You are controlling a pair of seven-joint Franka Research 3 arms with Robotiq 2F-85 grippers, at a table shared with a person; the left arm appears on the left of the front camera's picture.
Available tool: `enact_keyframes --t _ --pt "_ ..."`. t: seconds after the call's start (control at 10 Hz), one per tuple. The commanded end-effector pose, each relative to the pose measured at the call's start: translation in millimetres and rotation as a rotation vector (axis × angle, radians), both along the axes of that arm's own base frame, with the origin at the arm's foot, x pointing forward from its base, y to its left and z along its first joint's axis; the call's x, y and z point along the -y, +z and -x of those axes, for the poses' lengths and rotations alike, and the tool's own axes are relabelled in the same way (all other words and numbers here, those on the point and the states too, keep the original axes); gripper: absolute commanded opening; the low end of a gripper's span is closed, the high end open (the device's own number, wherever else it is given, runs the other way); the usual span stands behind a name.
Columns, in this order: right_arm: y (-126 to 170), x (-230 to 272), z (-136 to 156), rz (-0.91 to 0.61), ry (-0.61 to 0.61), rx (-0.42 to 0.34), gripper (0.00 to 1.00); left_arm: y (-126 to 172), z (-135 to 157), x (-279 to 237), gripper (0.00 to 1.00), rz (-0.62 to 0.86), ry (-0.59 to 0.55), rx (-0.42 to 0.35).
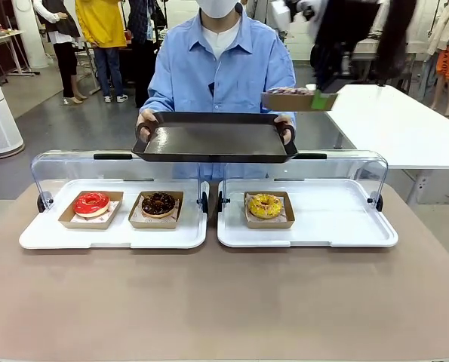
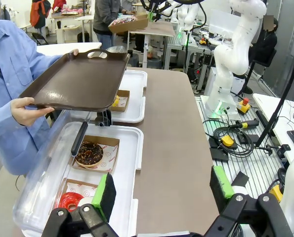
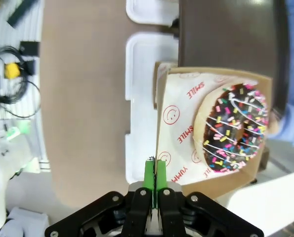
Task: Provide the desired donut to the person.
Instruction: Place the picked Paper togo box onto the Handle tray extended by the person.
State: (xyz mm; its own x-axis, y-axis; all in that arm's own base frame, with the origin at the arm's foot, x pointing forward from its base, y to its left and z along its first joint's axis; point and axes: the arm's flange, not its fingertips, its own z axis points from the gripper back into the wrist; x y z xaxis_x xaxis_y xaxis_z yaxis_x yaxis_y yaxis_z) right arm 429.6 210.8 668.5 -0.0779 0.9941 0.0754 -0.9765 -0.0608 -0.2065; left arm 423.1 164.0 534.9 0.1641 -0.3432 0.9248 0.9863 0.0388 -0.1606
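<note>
— What lies on the tan tabletop [image 1: 224, 302]?
— Two white plastic trays [image 1: 118, 235] under raised clear lids [image 1: 118, 162]: a glossy red donut [image 1: 91, 204] at nine o'clock, a chocolate one [image 1: 158, 204] beside it, a yellow ring [image 1: 265, 206] at centre.
— And the arms?
— The left gripper [image 2: 162, 190] gapes wide. At two o'clock the right gripper [image 3: 155, 170] pinches a cardboard box [image 3: 216, 74] by its edge; its sprinkled donut [image 3: 235, 126] hangs, probably, beside the person's [image 1: 220, 68] smooth dark tray [image 1: 216, 139].

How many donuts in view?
4. Red donut and dark chocolate donut on left white tray; yellow donut on right white tray; sprinkled chocolate donut in cardboard boat in right claw.
</note>
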Motion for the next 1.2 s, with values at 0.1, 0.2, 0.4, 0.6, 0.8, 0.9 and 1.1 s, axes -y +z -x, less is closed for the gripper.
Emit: enact_keyframes --t 0.1,0.2,0.4,0.6,0.8,0.9,1.1 --pt "-17.0 -49.1 -40.6 0.035 0.045 -0.021 0.02 1.5 1.9 -0.7 1.00 0.003 -0.003 0.001" --pt "-22.1 -64.6 -49.1 0.026 0.073 -0.030 0.02 1.5 1.9 -0.7 1.00 0.003 -0.003 0.001" --pt "-30.3 -81.3 -66.3 0.031 0.066 -0.037 0.02 1.5 1.9 -0.7 1.00 0.003 -0.003 0.001" --pt "-46.4 -76.4 -79.6 0.049 0.038 -0.065 0.02 1.5 1.9 -0.7 1.00 0.003 -0.003 0.001" --pt "-62.6 -67.3 -93.2 0.039 0.013 -0.092 0.02 1.5 1.9 -0.7 1.00 0.003 -0.003 0.001" --pt "-70.1 -63.1 -95.5 0.026 0.017 -0.096 0.02 1.5 1.9 -0.7 1.00 0.003 -0.003 0.001" --pt "-80.7 -58.0 -106.6 -0.003 0.008 -0.098 0.02 1.5 1.9 -0.7 1.00 0.003 -0.003 0.001"
